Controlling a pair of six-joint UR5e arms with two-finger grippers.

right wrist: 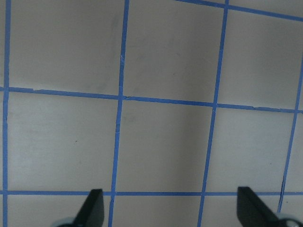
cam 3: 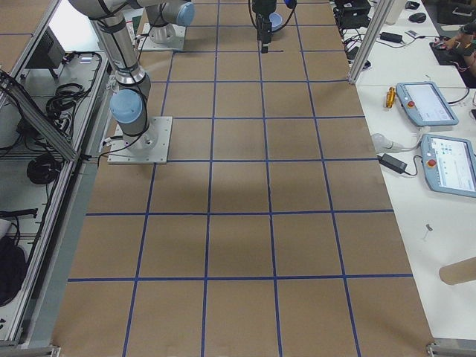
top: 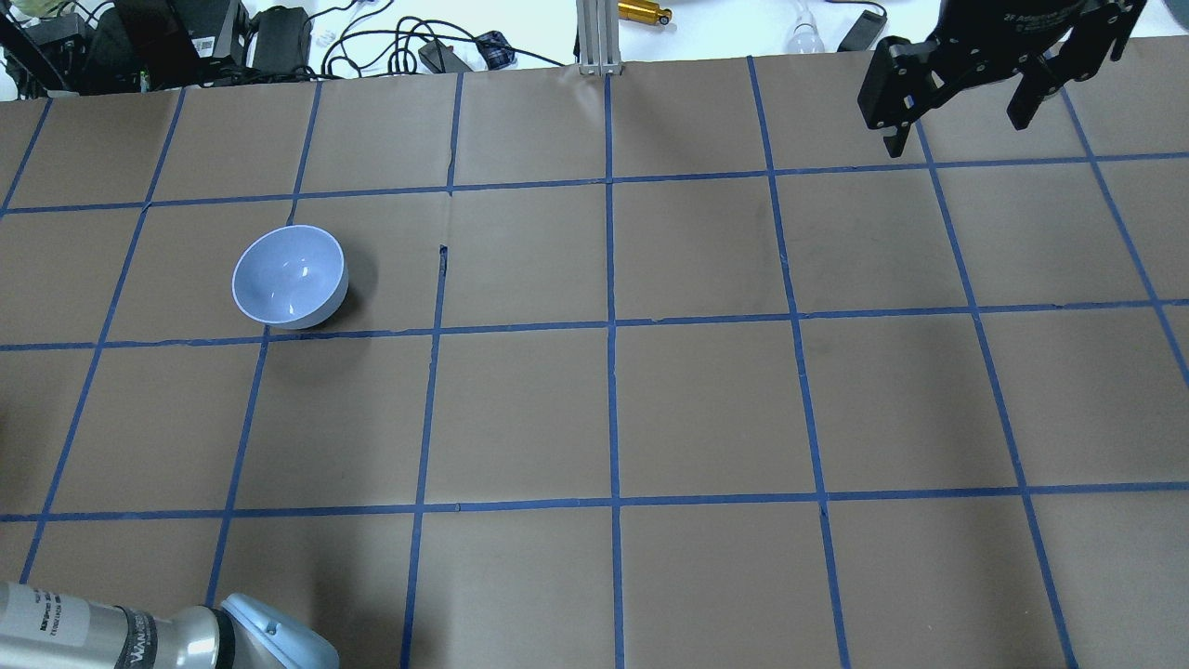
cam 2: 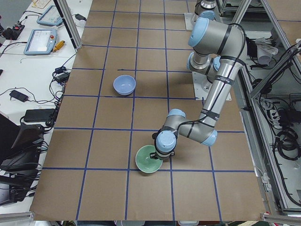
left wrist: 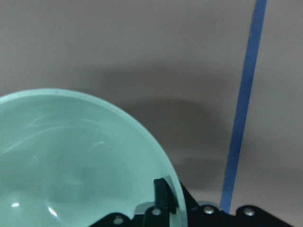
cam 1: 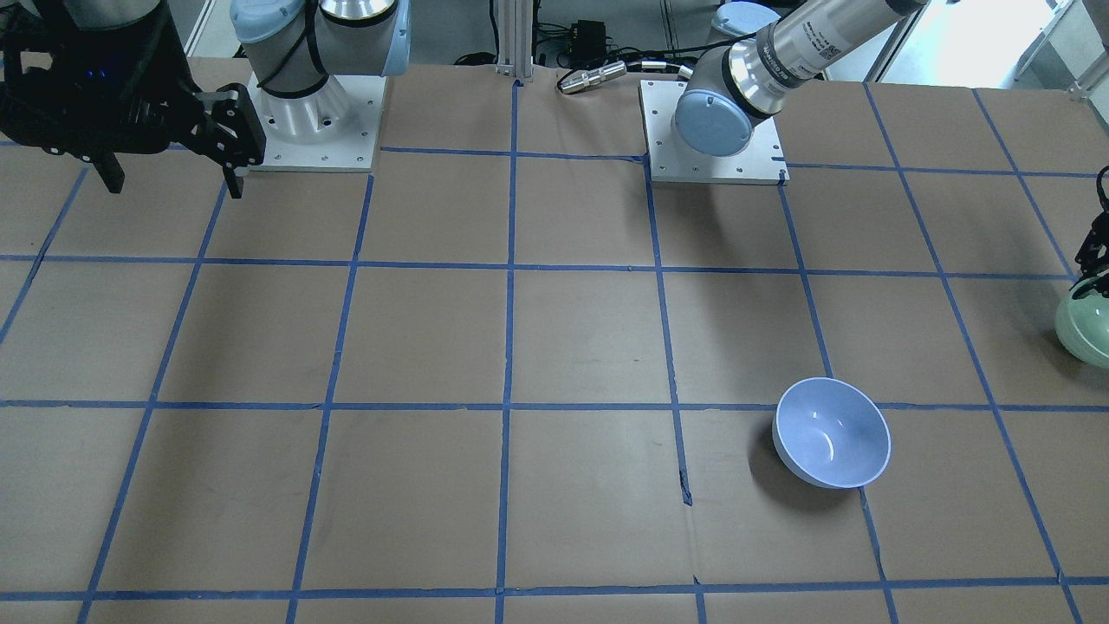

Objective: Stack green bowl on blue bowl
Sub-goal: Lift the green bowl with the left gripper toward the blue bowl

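Observation:
The green bowl (cam 1: 1087,328) is at the table's end on my left, cut by the front-facing view's right edge; it also shows in the left side view (cam 2: 147,161). My left gripper (cam 1: 1090,284) is shut on its rim, and in the left wrist view one finger (left wrist: 161,193) is inside the green bowl (left wrist: 71,161). The bowl is out of the overhead view. The blue bowl (cam 1: 832,432) stands upright and empty on the table (top: 290,276), well away from the green one. My right gripper (top: 957,121) is open and empty, high over the right side (right wrist: 173,213).
The table is brown paper with a grid of blue tape lines (top: 611,325). The two arm bases (cam 1: 316,121) stand on white plates at the robot's edge. Cables and boxes (top: 186,37) lie past the far edge. My left arm's elbow (top: 186,636) shows at the overhead view's bottom left.

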